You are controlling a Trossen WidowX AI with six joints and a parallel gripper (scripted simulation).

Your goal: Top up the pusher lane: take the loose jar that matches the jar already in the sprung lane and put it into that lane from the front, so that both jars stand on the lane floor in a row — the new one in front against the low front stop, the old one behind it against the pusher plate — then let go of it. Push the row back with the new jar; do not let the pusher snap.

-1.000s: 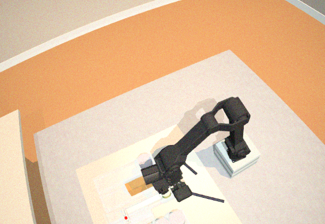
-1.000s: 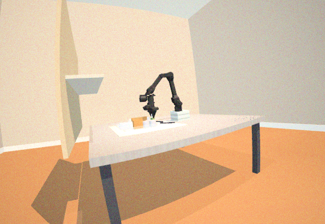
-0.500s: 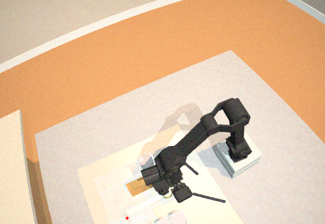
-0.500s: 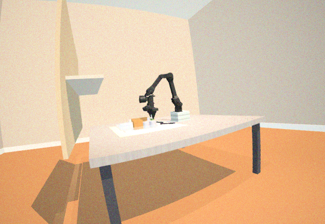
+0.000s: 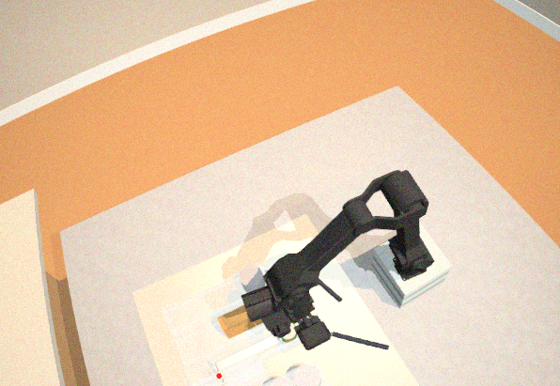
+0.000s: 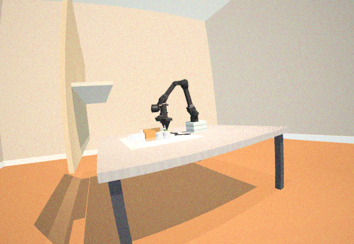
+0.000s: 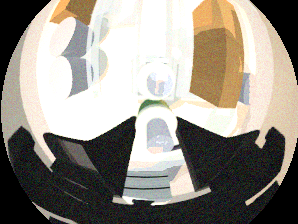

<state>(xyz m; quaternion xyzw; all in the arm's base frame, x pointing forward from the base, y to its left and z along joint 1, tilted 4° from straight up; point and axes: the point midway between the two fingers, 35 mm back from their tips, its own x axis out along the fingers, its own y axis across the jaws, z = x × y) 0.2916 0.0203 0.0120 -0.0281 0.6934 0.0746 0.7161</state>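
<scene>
Fingertips of our black gripper [image 5: 295,329] [image 6: 166,128] [image 7: 156,122] clamp a white-topped, green-banded jar [image 5: 289,337] [image 7: 156,118], seemingly just before the lane's clear-topped jar [image 7: 159,81].

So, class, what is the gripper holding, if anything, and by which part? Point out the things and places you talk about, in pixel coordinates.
A jar [image 7: 156,122], pinched by its sides between the gripper's [image 7: 156,131] fingertips; exact height unclear.

Jar [image 5: 288,338] [image 6: 166,130] [image 7: 156,118] in claw [image 5: 292,332] [image 6: 166,129] [image 7: 154,119], before lane jar [image 7: 157,82]; box [image 5: 235,323] [image 6: 149,134] [image 7: 212,62] beside lane [image 5: 250,358] [image 7: 158,30].
</scene>
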